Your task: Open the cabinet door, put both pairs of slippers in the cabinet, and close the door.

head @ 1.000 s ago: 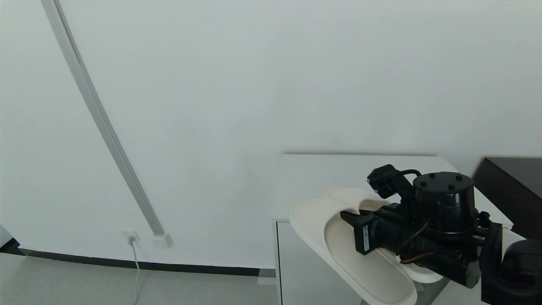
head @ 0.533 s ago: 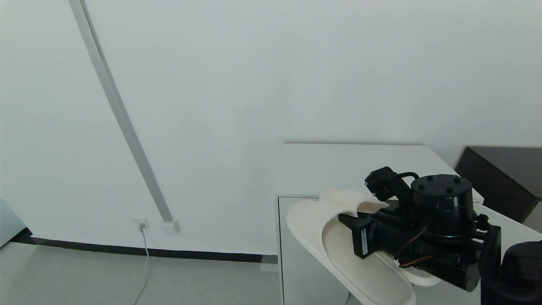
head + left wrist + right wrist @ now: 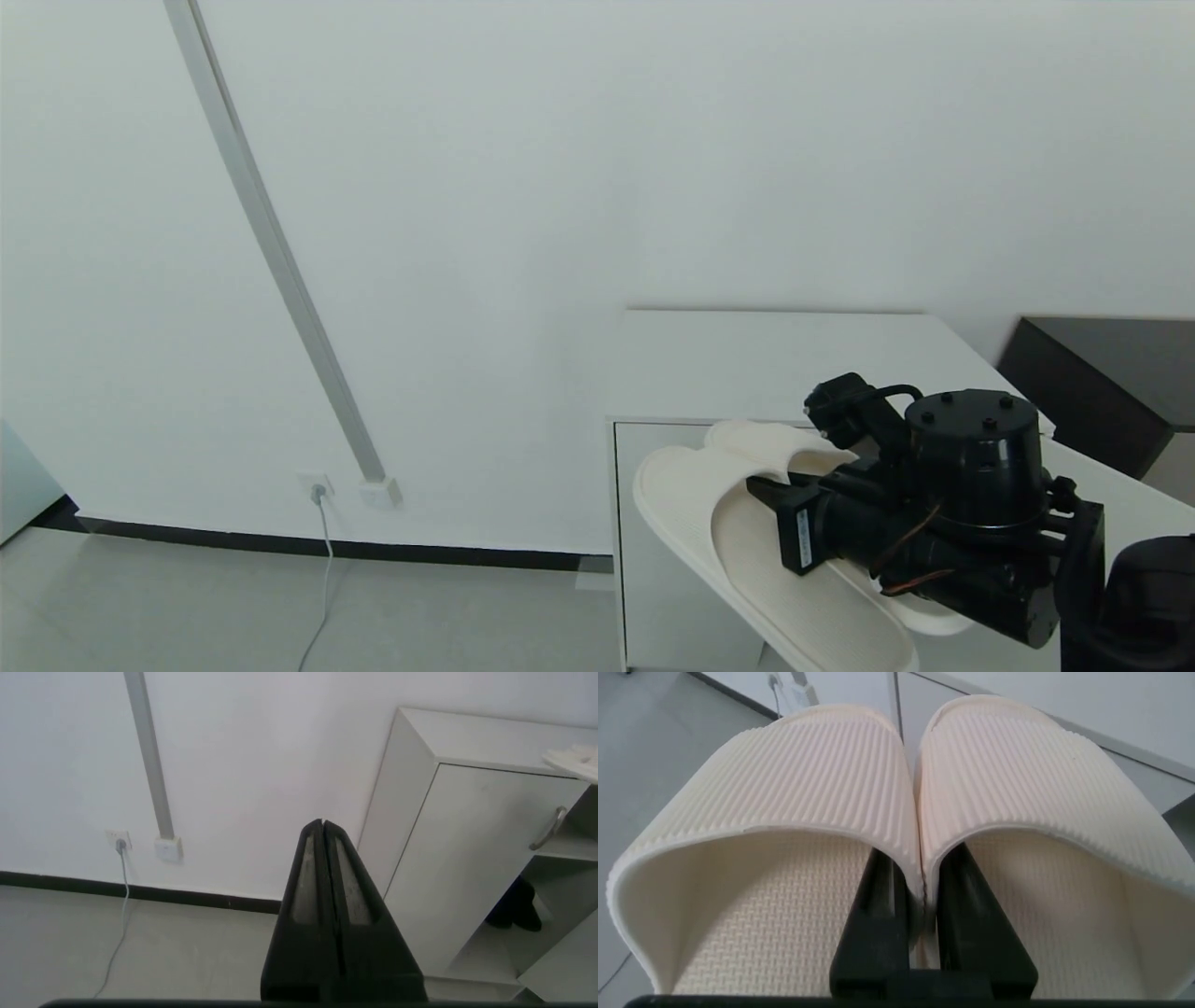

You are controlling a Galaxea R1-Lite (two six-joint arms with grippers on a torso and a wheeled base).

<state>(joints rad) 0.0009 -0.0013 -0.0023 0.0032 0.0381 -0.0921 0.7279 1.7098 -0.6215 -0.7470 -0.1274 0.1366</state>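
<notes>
The right gripper (image 3: 922, 905) pinches the inner walls of both cream slippers (image 3: 686, 490) together, holding them in the air at the cabinet's (image 3: 794, 359) front top edge. Open floor (image 3: 233, 607) runs off the cabinet's left side to a wall socket (image 3: 316, 487). Dark furniture (image 3: 1111, 369) stands by its right side. The left gripper (image 3: 322, 873) is closed, empty, near the handled door (image 3: 467, 859).

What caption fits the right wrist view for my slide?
Right gripper shut on a pair of cream slippers, clamping their inner edges together.
</notes>
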